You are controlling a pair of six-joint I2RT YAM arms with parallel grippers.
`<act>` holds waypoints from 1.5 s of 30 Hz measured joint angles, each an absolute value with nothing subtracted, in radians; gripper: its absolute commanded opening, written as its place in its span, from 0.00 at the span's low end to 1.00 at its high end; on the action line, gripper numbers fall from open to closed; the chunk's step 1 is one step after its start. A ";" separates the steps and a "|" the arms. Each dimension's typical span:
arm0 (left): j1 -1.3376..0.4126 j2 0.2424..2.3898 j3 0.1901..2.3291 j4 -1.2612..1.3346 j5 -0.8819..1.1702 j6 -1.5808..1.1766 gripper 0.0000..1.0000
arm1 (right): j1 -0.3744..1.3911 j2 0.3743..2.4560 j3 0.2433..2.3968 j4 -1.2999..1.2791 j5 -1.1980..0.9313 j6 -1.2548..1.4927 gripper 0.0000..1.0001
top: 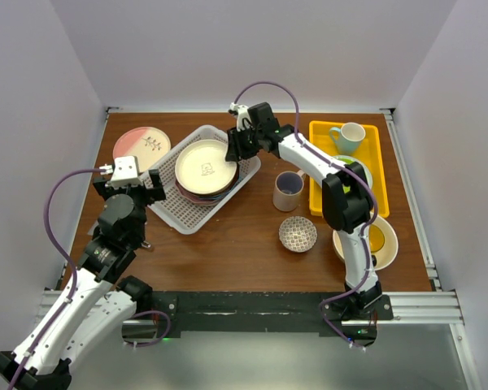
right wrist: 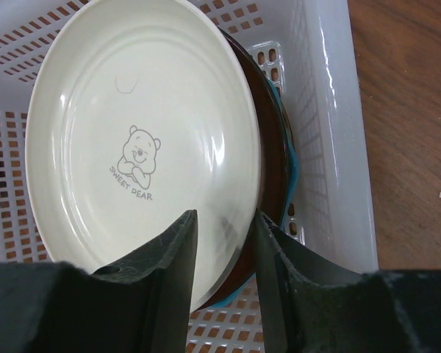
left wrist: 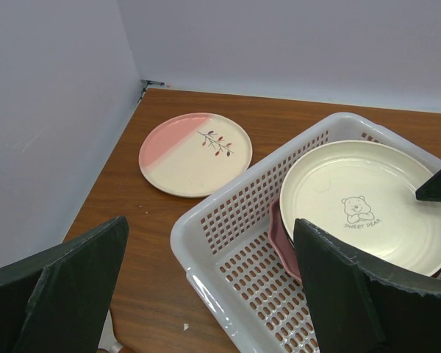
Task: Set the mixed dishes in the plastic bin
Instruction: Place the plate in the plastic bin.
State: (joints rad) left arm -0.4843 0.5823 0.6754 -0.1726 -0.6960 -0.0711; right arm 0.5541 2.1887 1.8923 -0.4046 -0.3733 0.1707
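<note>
Brown wooden table, white walls around. The white perforated plastic bin holds a stack of plates, and the cream bear-printed ceramic plate lies topmost inside it. The right gripper straddles that plate's rim, jaws parted, not pinching. The left gripper hangs wide open beside the bin, empty. The round pink-and-cream plate lies flat on the table just outside the bin. Expect rigid, glazed, slippery, breakable ware: grip the raised rim and set down gently.
</note>
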 measured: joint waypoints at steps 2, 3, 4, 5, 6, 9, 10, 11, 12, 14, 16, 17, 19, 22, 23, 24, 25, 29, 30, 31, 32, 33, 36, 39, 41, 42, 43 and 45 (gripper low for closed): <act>-0.484 0.582 0.675 -0.173 -0.696 -0.071 1.00 | 0.554 2.189 1.892 -0.405 -0.371 0.168 0.45; -0.484 0.582 0.675 -0.173 -0.696 -0.071 1.00 | 0.554 2.188 1.892 -0.404 -0.366 0.167 0.46; -0.484 0.582 0.675 -0.173 -0.696 -0.071 1.00 | 0.554 2.187 1.892 -0.405 -0.364 0.166 0.47; -0.484 0.582 0.675 -0.173 -0.696 -0.071 1.00 | 0.554 2.186 1.892 -0.405 -0.361 0.164 0.51; -0.484 0.582 0.675 -0.173 -0.696 -0.071 1.00 | 0.553 2.183 1.892 -0.404 -0.358 0.163 0.52; -0.484 0.582 0.675 -0.173 -0.695 -0.071 1.00 | 0.551 2.173 1.890 -0.404 -0.357 0.159 0.56; -0.484 0.582 0.675 -0.173 -0.695 -0.071 1.00 | 0.550 2.167 1.888 -0.403 -0.356 0.157 0.56; -0.484 0.582 0.675 -0.173 -0.695 -0.071 1.00 | 0.550 2.157 1.882 -0.402 -0.355 0.156 0.57; -0.484 0.582 0.675 -0.173 -0.695 -0.071 1.00 | 0.550 2.143 1.872 -0.403 -0.355 0.155 0.58; -0.482 0.582 0.675 -0.173 -0.695 -0.071 1.00 | 0.550 2.120 1.858 -0.403 -0.353 0.152 0.59; -0.480 0.582 0.675 -0.173 -0.694 -0.071 1.00 | 0.549 2.092 1.845 -0.403 -0.350 0.146 0.61; -0.479 0.582 0.675 -0.173 -0.693 -0.071 1.00 | 0.549 2.078 1.839 -0.402 -0.349 0.142 0.62; -0.479 0.582 0.675 -0.173 -0.692 -0.071 1.00 | 0.549 2.052 1.826 -0.399 -0.349 0.133 0.64; -0.478 0.582 0.675 -0.173 -0.690 -0.071 1.00 | 0.549 2.010 1.804 -0.396 -0.349 0.118 0.70; -0.478 0.582 0.675 -0.173 -0.689 -0.071 1.00 | 0.549 1.993 1.792 -0.391 -0.350 0.110 0.72; -0.478 0.582 0.675 -0.173 -0.688 -0.071 1.00 | 0.548 1.969 1.773 -0.389 -0.353 0.097 0.73; -0.478 0.582 0.675 -0.173 -0.688 -0.071 1.00 | 0.548 1.953 1.761 -0.389 -0.356 0.090 0.74; -0.478 0.582 0.675 -0.173 -0.685 -0.071 1.00 | 0.548 1.877 1.711 -0.386 -0.384 0.039 0.83; -0.478 0.583 0.675 -0.173 -0.685 -0.071 1.00 | 0.546 1.857 1.700 -0.387 -0.393 0.021 0.83; -0.478 0.583 0.675 -0.173 -0.684 -0.071 1.00 | 0.545 1.839 1.690 -0.387 -0.404 0.005 0.85; -0.478 0.584 0.675 -0.173 -0.684 -0.071 1.00 | 0.544 1.822 1.681 -0.387 -0.413 -0.008 0.86; -0.477 0.585 0.675 -0.173 -0.684 -0.072 1.00 | 0.542 1.804 1.671 -0.387 -0.419 -0.025 0.87; -0.474 0.589 0.675 -0.173 -0.683 -0.076 1.00 | 0.532 1.748 1.636 -0.383 -0.456 -0.066 0.91; -0.471 0.593 0.675 -0.173 -0.682 -0.084 1.00 | 0.514 1.691 1.589 -0.379 -0.503 -0.097 0.92; -0.471 0.596 0.675 -0.173 -0.680 -0.086 1.00 | 0.496 1.655 1.556 -0.373 -0.541 -0.113 0.94; -0.469 0.597 0.675 -0.173 -0.677 -0.086 1.00 | 0.485 1.637 1.540 -0.371 -0.561 -0.117 0.96; -0.467 0.598 0.675 -0.173 -0.675 -0.087 1.00 | 0.472 1.620 1.523 -0.365 -0.580 -0.120 0.96; -0.464 0.601 0.675 -0.173 -0.670 -0.090 1.00 | 0.445 1.588 1.492 -0.354 -0.619 -0.123 0.98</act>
State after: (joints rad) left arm -0.4637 0.6014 0.6746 -0.1726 -0.6697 -0.0898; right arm 0.4450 1.5879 1.4921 -0.3542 -0.6193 -0.1234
